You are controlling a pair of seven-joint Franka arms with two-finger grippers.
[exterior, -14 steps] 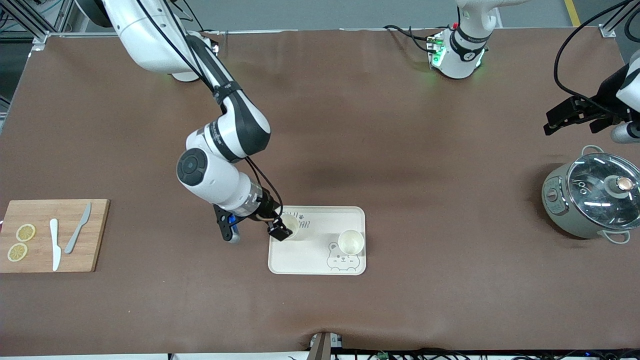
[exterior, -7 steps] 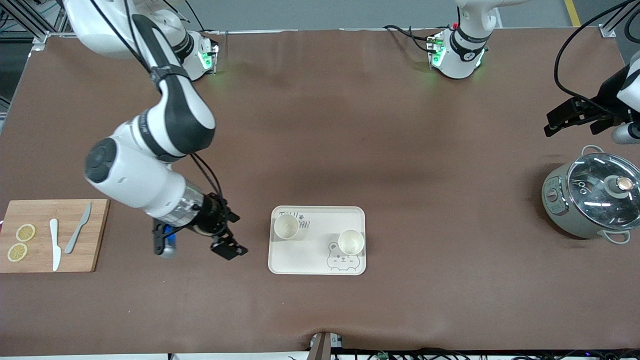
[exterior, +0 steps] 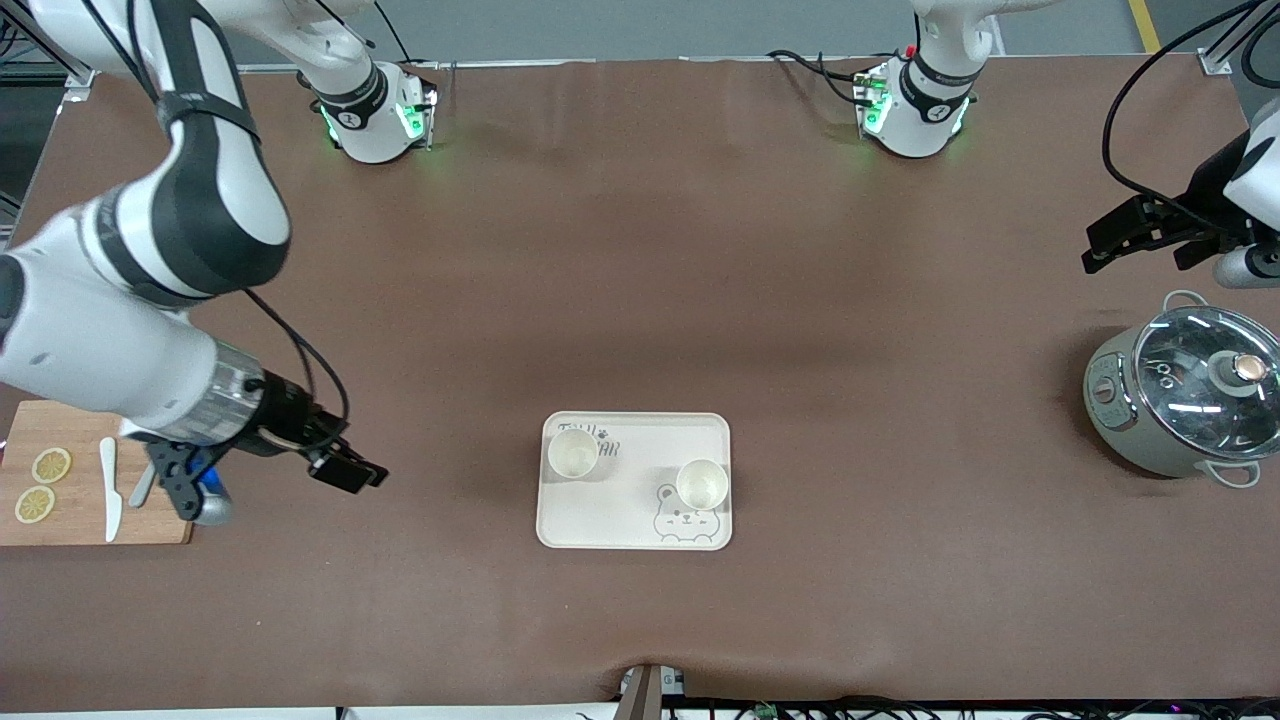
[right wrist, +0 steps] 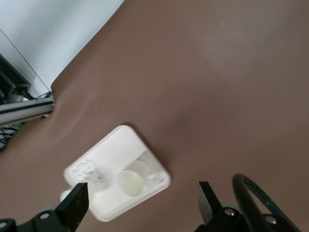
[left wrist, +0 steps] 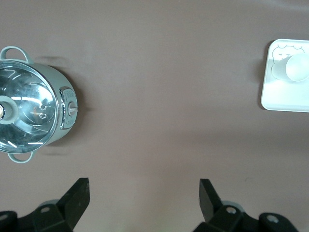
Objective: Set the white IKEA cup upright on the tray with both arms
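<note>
The cream tray with the bear drawing lies in the middle of the table, nearer the front camera. Two white cups stand upright on it, one by the lettering and one by the bear face. My right gripper is open and empty over bare table between the cutting board and the tray. Its wrist view shows the tray and a cup between its open fingers. My left gripper is open and empty, waiting above the pot's end of the table; its wrist view shows the tray.
A wooden cutting board with lemon slices and two knives lies at the right arm's end, partly under the right arm. A grey pot with a glass lid stands at the left arm's end and shows in the left wrist view.
My right gripper has let go of the cup by the lettering and swung away from the tray toward the cutting board. The cup stays upright. The left arm has barely moved.
</note>
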